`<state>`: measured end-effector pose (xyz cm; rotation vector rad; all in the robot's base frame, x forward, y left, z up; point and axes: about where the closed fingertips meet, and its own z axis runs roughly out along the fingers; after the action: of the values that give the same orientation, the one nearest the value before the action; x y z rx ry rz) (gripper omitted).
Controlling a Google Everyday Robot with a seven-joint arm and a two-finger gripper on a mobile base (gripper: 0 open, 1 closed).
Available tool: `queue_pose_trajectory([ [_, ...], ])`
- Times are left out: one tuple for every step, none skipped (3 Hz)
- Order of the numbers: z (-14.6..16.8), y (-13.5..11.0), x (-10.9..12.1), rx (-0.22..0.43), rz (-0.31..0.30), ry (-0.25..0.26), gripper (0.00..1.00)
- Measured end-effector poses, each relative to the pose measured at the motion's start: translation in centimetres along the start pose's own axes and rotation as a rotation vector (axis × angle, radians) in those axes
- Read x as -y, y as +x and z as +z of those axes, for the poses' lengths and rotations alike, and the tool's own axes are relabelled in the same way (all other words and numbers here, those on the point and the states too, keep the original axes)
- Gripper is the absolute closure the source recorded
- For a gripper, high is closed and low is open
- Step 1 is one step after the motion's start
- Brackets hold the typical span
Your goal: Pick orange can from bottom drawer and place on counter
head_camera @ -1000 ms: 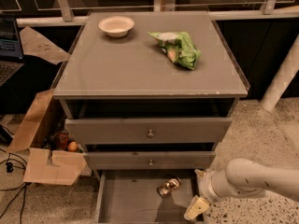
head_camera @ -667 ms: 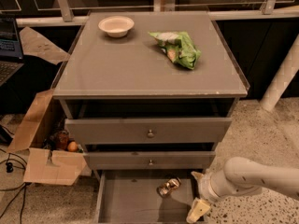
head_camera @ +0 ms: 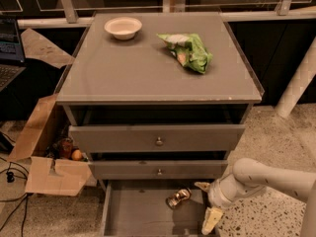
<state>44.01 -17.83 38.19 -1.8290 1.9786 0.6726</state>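
Lab: laptop (head_camera: 9,53), carton (head_camera: 57,177); jaws at bottom drawer (head_camera: 143,214).

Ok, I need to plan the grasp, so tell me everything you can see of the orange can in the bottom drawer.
The orange can is a small shiny metal drink can, golden-brown with a silvery end. It lies on its side, at an angle, on the grey floor of the open bottom drawer, near the back and right of centre. Nothing else touches it. The gripper sits just to its right, jaws open, clear of it.
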Motion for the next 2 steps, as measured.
queue_pose_trajectory([
  [0.6,-0.4,-0.7,0.001,0.009,0.006,0.0],
  [2.8,-0.1,-1.0,-0.01,0.055,0.064,0.0],
])
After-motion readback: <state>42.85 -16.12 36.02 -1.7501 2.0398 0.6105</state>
